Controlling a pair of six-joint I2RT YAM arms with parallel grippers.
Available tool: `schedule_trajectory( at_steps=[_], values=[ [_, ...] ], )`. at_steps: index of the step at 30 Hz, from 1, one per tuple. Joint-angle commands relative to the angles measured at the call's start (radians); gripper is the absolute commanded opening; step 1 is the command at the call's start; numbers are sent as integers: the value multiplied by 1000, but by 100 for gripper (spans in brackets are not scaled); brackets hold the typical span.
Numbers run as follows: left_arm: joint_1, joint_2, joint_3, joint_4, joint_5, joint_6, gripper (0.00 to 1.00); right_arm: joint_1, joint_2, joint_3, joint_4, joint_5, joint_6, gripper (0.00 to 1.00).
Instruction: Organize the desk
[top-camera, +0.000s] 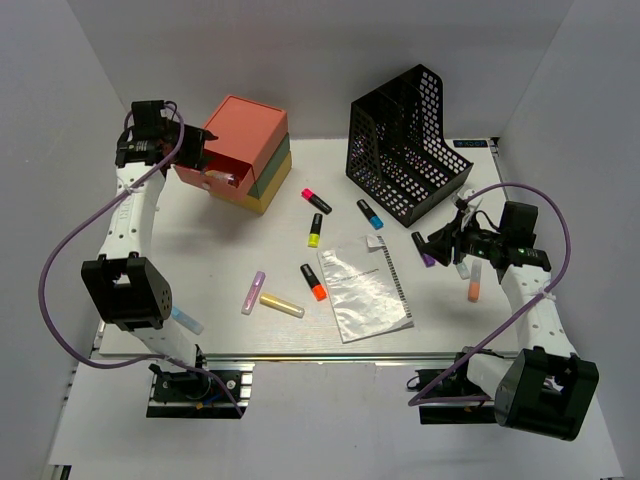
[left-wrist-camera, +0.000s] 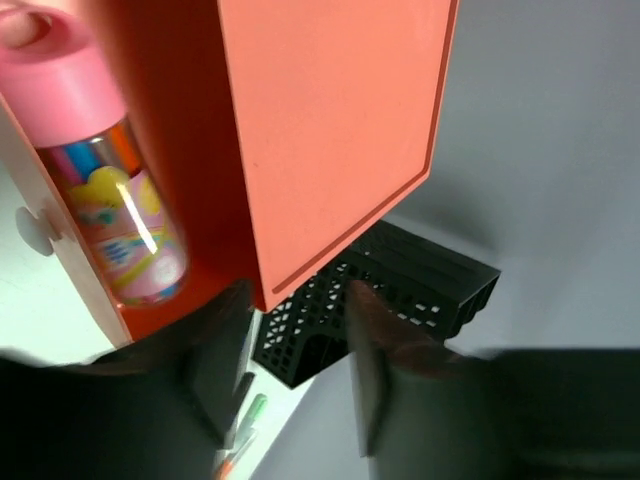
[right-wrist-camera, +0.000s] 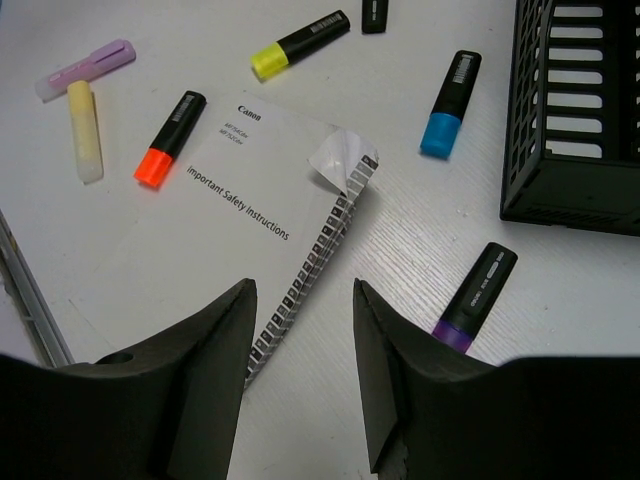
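the desk (top-camera: 220, 245) is barely sorted: highlighters (top-camera: 313, 282) and booklet (top-camera: 365, 292) lie loose; my left gripper (left-wrist-camera: 295, 340) and right gripper (right-wrist-camera: 305, 330) gape empty.

booklet (right-wrist-camera: 200, 240) ahead of right jaws was paper, glossy-wrapped | desk (right-wrist-camera: 420, 235) looked matt, faintly grained | drawer box (left-wrist-camera: 330, 120) beyond left jaws was smooth plastic

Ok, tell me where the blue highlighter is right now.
In the top view the blue highlighter lies on the desk right of centre, close beside the black mesh file holder, with the booklet on its near side.
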Motion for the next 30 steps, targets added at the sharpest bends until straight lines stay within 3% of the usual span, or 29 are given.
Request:
schedule_trajectory(
  at_steps=[1, 2, 5, 12, 16, 30],
  values=[
    [2, -57, -11, 14, 29, 21, 49, -6, 2, -6, 2, -30, -6, 49],
    [2, -95, -29, 37, 36, 27, 26, -11, 2, -6, 2, -32, -8, 49],
    [2, -164, -113, 85, 49, 74, 0, -13, 2, -7, 0, -33, -9, 49],
    [12, -386, -397, 114, 45, 128, 0, -16, 7, -6, -1, -29, -9, 49],
    [12, -439, -534, 106, -12, 133, 0, -20, 8, -7, 2, -30, -9, 49],
    [21, -273, -562, 214, -17, 98, 0, -37, 14, -9, 0, -30, -14, 49]
  ],
)
